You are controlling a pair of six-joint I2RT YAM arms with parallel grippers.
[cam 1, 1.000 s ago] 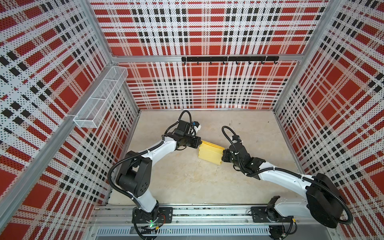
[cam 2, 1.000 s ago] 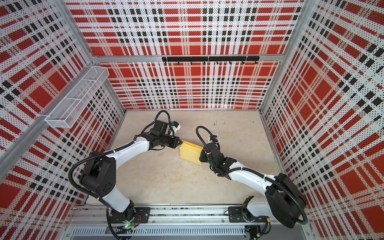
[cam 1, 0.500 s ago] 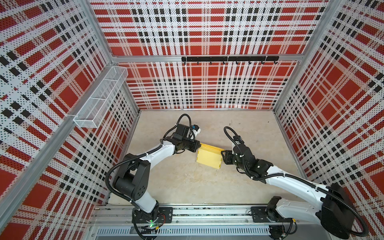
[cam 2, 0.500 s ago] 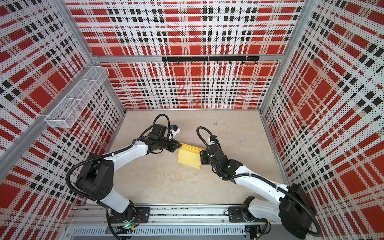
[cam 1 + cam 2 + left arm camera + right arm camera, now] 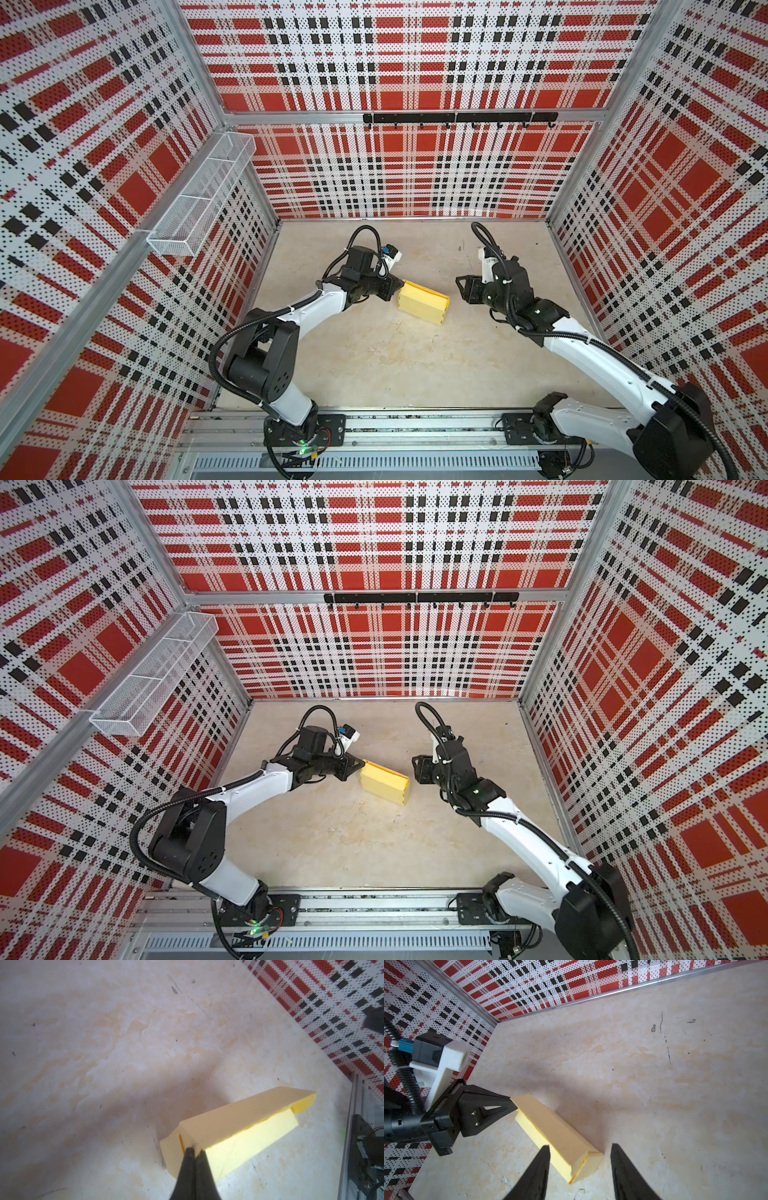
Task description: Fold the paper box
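The paper box is a pale yellow folded card box held up above the beige floor between the two arms. My left gripper is shut on the box's upper corner at its left end. In the left wrist view its jaws pinch the card edge of the box. My right gripper is open and stands apart from the box's right end. In the right wrist view the box's near end lies ahead of the spread fingers of this gripper, untouched.
Plaid perforated walls close in the floor on three sides. A wire mesh basket hangs on the left wall and a black hook rail on the back wall. The arms' base rail runs along the front.
My right gripper has opened, let go of the box's right end and pulled back to the right. The left gripper keeps its hold, and the box has shifted slightly.
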